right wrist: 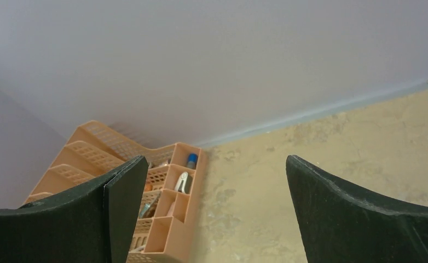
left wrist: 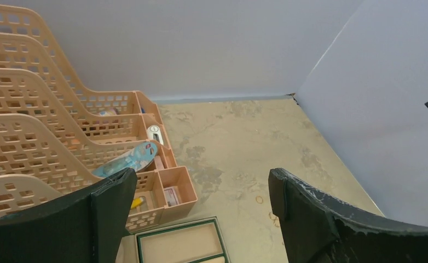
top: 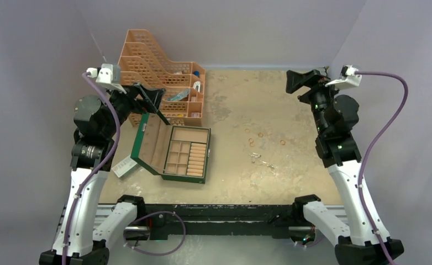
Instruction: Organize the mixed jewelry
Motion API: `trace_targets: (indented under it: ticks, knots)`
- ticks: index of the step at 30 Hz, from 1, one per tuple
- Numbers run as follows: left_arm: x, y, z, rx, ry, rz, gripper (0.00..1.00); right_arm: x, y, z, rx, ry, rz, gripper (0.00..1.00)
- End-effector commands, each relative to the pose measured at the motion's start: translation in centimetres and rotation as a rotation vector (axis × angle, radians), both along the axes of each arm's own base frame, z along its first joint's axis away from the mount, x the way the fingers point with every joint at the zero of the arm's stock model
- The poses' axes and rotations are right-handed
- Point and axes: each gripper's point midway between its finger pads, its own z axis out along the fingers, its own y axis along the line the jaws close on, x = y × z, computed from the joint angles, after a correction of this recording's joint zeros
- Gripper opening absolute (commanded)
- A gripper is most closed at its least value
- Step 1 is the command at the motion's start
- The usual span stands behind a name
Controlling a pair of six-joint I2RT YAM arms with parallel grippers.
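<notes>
The mixed jewelry lies loose on the tan table: several thin gold rings (top: 261, 134) right of centre, and small silvery chain pieces (top: 256, 157) just in front of them. The left wrist view catches several rings (left wrist: 259, 199) on the table. An open green box (top: 172, 152) with beige compartments sits left of centre, lid raised; its corner (left wrist: 179, 241) shows below my left gripper (left wrist: 202, 178). That left gripper (top: 150, 96) hangs open and empty above the box's far side. My right gripper (top: 298, 81) is raised at the back right, open (right wrist: 216, 164) and empty, far from the rings.
A tiered orange plastic organizer (top: 164, 77) holding small office items stands at the back left, also seen as the organizer (left wrist: 47, 126) and the organizer (right wrist: 162, 192) in the wrist views. A small white block (top: 124, 165) lies left of the box. Grey walls enclose the table.
</notes>
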Motion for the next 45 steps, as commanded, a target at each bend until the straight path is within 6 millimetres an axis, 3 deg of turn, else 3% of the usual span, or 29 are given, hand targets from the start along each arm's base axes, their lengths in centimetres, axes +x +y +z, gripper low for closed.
trace_targets:
  ticks: [1,4,7,9,12,15,21,26,35,45]
  knots:
    - [-1.5,-1.9,1.8,-0.004,-0.108,-0.128,0.91,-0.3,-0.5,-1.3,0.014,0.038,-0.024,0.99]
    - [-4.7,-5.6,1.7,0.047,-0.184,-0.407,0.91,0.3,1.4,-4.1,-0.057,0.147,0.085,0.99]
    - [-7.5,-8.3,0.5,0.071,-0.242,-0.648,0.92,1.8,2.0,-8.3,-0.080,0.288,0.108,0.99]
    - [-8.4,-9.5,-0.5,0.068,-0.215,-0.766,0.92,2.3,2.7,-11.8,-0.075,0.384,0.140,0.91]
    - [-8.3,-11.2,-2.1,0.024,-0.114,-0.865,0.92,2.8,2.9,-16.8,-0.055,0.524,0.136,0.72]
    - [-7.5,-13.1,-4.1,-0.008,0.004,-0.906,0.92,3.1,2.2,-20.9,-0.045,0.631,0.082,0.63]
    - [-5.8,-15.3,-7.6,-0.050,0.171,-0.877,0.90,3.7,0.2,-26.9,-0.051,0.763,-0.057,0.57]
    - [-5.3,-16.2,-9.9,-0.058,0.262,-0.839,0.88,3.7,0.5,-31.4,-0.079,0.871,-0.052,0.38]
    - [-5.4,-17.5,-12.1,-0.022,0.292,-0.812,0.87,3.6,3.0,-37.1,-0.175,1.026,-0.006,0.38]
    - [-5.2,-17.6,-13.6,-0.002,0.314,-0.778,0.86,4.8,3.4,-38.3,-0.223,1.049,-0.036,0.29]
